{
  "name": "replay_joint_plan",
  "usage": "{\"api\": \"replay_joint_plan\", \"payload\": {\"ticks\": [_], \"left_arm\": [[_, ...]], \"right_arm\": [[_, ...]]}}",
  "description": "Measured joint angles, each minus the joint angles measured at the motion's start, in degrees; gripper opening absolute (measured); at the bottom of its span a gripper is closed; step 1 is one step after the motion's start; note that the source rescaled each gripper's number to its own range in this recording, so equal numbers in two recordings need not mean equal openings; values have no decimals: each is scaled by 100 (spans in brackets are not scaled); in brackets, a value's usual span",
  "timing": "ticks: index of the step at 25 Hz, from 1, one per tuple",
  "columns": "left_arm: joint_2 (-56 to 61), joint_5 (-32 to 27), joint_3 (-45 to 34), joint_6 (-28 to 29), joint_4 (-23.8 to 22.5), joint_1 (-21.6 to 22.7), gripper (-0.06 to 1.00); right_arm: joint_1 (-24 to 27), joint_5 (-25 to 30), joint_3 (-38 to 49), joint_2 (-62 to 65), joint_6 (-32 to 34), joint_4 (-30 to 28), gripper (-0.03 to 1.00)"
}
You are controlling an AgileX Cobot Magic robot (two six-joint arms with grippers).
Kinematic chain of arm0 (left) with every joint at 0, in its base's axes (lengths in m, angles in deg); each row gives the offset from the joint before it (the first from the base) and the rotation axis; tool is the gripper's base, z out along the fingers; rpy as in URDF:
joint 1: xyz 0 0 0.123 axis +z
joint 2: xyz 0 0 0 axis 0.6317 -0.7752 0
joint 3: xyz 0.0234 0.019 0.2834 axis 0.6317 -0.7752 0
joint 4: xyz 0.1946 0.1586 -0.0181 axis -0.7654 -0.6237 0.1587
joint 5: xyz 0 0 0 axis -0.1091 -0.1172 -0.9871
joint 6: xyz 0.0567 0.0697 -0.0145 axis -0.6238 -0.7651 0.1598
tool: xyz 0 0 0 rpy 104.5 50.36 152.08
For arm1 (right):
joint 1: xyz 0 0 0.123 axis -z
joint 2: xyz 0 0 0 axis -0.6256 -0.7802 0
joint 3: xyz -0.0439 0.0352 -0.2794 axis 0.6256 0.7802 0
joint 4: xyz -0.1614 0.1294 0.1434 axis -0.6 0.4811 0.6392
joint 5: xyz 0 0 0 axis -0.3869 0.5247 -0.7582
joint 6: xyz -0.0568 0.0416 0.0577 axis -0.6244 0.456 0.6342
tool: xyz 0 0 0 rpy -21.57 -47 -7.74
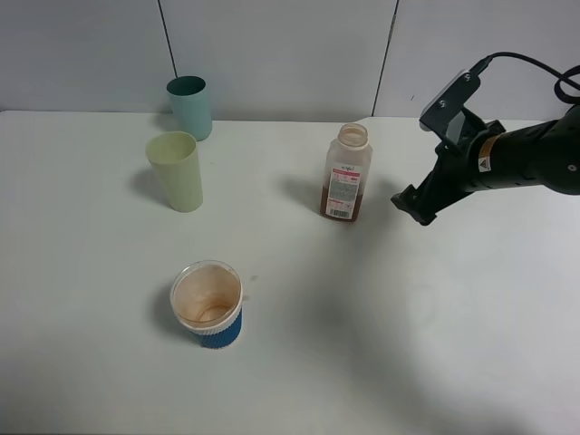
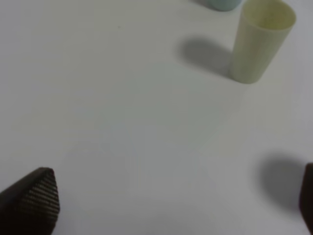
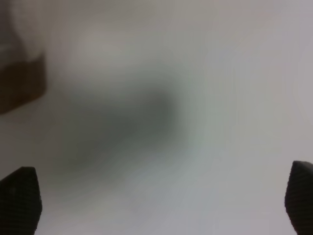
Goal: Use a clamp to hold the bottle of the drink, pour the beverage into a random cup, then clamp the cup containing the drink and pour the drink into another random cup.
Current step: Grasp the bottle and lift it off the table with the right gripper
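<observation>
1. My right pincer [image 1: 412, 204] is released and empty, jaws spread wide. It hangs just right of the bottle [image 1: 346, 174], angled towards it, placed, I judge, to clamp its body.
2. The bottle stands upright and capless mid-table, with beverage [image 1: 360, 195] in its lower half, so it is ready to lift.
3. My left pincer [image 2: 168, 200] is also released and empty, facing the yellow cup [image 1: 178, 170].
4. The yellow cup and teal cup [image 1: 190, 107] stand mouth-up at far left, well apart from the bottle, ready to be filled.

On the table [image 1: 91, 381], the far tumbler [image 1: 189, 108] stands far left, the second tumbler [image 1: 177, 172] just before it, bottle [image 1: 347, 174] to their right, short cup [image 1: 208, 306] nearest
</observation>
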Motion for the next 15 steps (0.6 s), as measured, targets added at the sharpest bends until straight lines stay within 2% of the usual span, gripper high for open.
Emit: {"api": "replay_joint_plan", "payload": {"ticks": [9,15], "left_arm": [[0,0,0,0,0,0,98],[0,0,0,0,0,0,98]], "right_arm": [[-171,-98,-4,-273,307,-463,100],[-218,-504,-4,-276,1197,-1027,100]]}}
